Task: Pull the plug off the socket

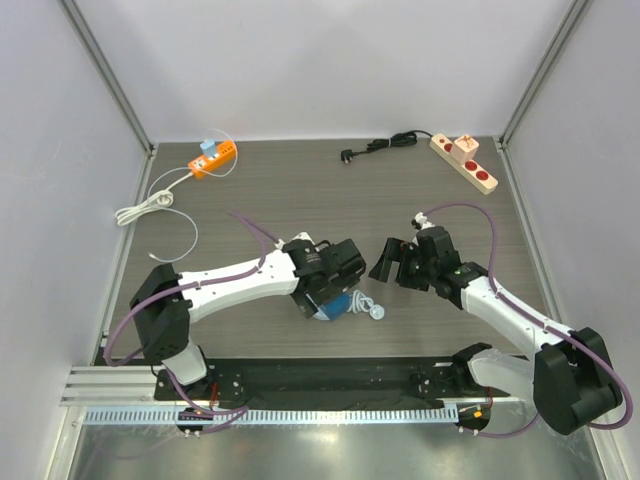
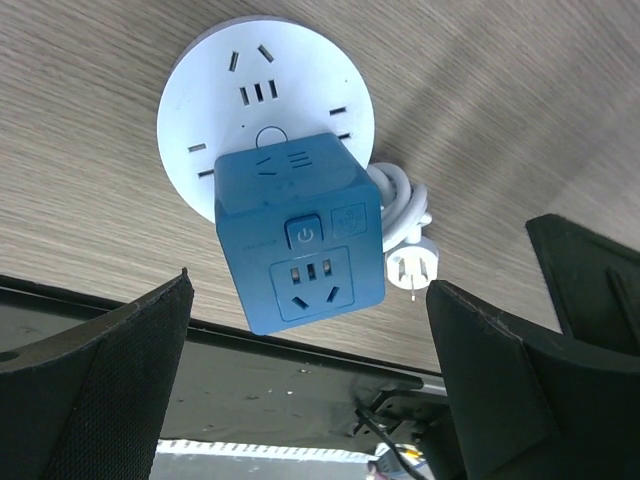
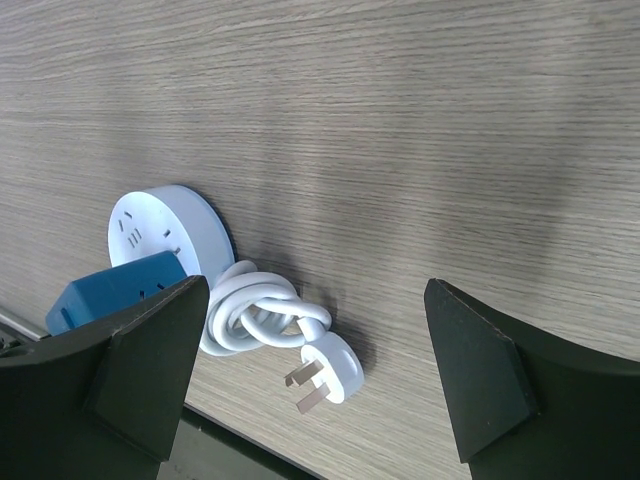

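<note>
- The blue plastic cube plug [image 2: 300,250] sits seated in the white round socket disc [image 2: 215,100], between the arms.
- The left gripper [image 2: 308,290] hangs over it, spread wide and touching nothing. The right gripper [image 3: 318,285] is spread too.
- The cube looks rigid, smooth and probably light, so pinch its flat opposite sides and brace the disc.
- A coiled white cord [image 2: 405,205] lies beside the disc, possibly attached.
- No container shows, and the disc's other slots are bare.

Blue cube plug [image 2: 300,245], with a power button and an outlet on its visible face, seated at the rim of the round white socket [image 2: 225,90]. The socket lies flat on the counter [image 2: 520,80], its white cord [image 2: 405,205] coiled just beside it.
</note>
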### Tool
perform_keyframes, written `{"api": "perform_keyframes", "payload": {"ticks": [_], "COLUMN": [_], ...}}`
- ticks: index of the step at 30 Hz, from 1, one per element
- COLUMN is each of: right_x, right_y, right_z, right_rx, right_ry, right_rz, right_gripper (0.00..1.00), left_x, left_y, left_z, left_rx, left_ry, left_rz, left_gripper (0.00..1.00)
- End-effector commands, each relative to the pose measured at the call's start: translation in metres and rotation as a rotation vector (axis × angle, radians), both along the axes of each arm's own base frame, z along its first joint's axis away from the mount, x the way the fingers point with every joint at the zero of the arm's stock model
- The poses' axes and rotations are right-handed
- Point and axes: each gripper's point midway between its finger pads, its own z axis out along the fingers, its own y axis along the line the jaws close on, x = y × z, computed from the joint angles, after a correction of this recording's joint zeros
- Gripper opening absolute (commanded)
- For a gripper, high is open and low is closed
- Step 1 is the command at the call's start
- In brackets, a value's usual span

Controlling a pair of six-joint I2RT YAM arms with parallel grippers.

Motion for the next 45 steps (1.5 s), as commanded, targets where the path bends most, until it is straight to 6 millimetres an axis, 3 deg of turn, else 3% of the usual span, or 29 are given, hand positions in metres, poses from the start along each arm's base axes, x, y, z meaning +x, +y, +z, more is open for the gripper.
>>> {"api": "perform_keyframes", "payload": {"ticks": [1,16,25,29,30,32,33,40,45], "right_x": [0.003,0.002,0.001,0.0,-0.002,-0.002,-0.003,-0.004,-0.005], "right_y": [-0.004,0.0,0.0,0.004,0.008,0.01,0.012,0.019,0.033], "right_z": [0.006,0.0,-0.008,-0.008,-0.007,-0.005,-0.004,-0.001,0.005], "right_rx": [-0.011,-0.009,-0.022,-0.008,0.007,0.019,0.023,0.076,0.149], "right_ry": [-0.038,-0.005,0.021,0.025,0.03,0.025,0.023,0.018,0.013], "right_rz": [-0.004,0.016,0.027,0.048,0.067,0.084,0.091,0.099,0.122], "right_gripper": [0.95,0.95,0.95,0.98,0.99,1.0,1.0,1.0,1.0], "left_x": [0.008,0.022,0.017,0.02,0.019,0.024,0.021,0.032,0.034], "left_y": [0.004,0.004,-0.002,0.0,0.006,0.0,0.005,-0.001,-0.005], "left_z": [0.0,-0.026,-0.044,-0.043,-0.05,-0.044,-0.05,-0.034,-0.021], "left_rx": [-0.026,-0.017,0.054,0.042,0.058,0.019,0.03,0.042,0.044], "left_ry": [0.005,0.059,0.125,0.075,0.067,0.01,0.007,-0.129,-0.204], "left_rz": [0.085,0.122,0.019,-0.041,-0.056,-0.117,-0.133,-0.379,-0.53], "left_gripper": [1.0,0.93,0.89,0.76,0.56,0.28,0.24,0.01,0.0]}}
